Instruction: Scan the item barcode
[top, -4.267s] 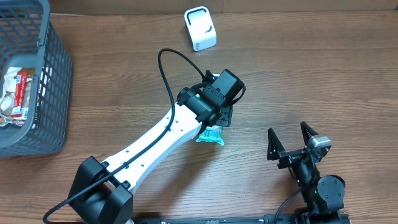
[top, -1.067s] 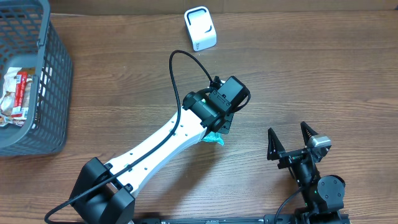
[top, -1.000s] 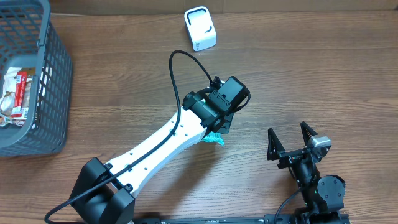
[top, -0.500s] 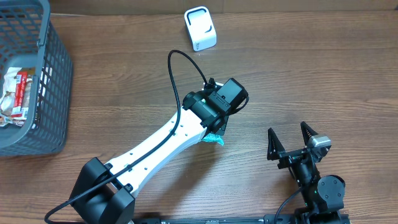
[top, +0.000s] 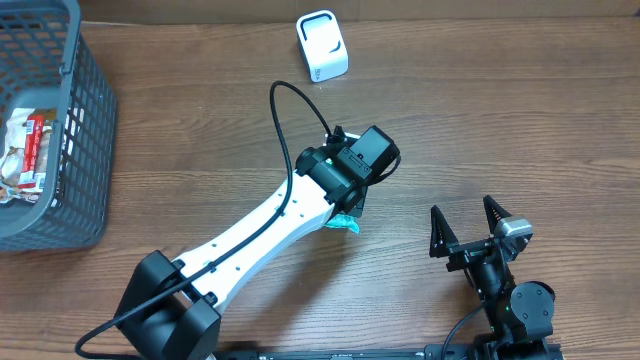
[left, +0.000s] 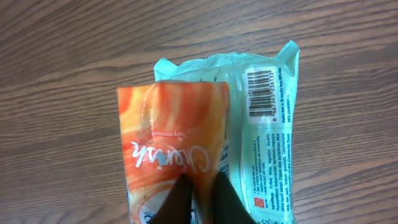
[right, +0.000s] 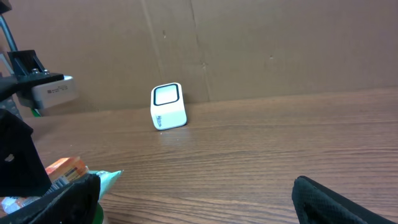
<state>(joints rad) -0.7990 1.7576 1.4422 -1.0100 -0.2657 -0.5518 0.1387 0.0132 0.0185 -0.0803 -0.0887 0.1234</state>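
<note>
In the left wrist view an orange packet lies partly over a mint-green packet whose barcode faces up. My left gripper is shut on the near end of the orange packet, its dark fingers pinched together. From overhead only a teal corner shows beneath the left wrist. The white scanner stands at the table's far edge. My right gripper rests open near the front right, holding nothing. The right wrist view shows the scanner and the orange packet at far left.
A grey mesh basket at the far left holds several snack packets. A cardboard wall rises behind the scanner. The left arm's black cable loops above the table.
The left gripper's jaws have closed on the orange packet over the last second. The left wrist has shifted slightly back toward me. The right arm has not moved.
</note>
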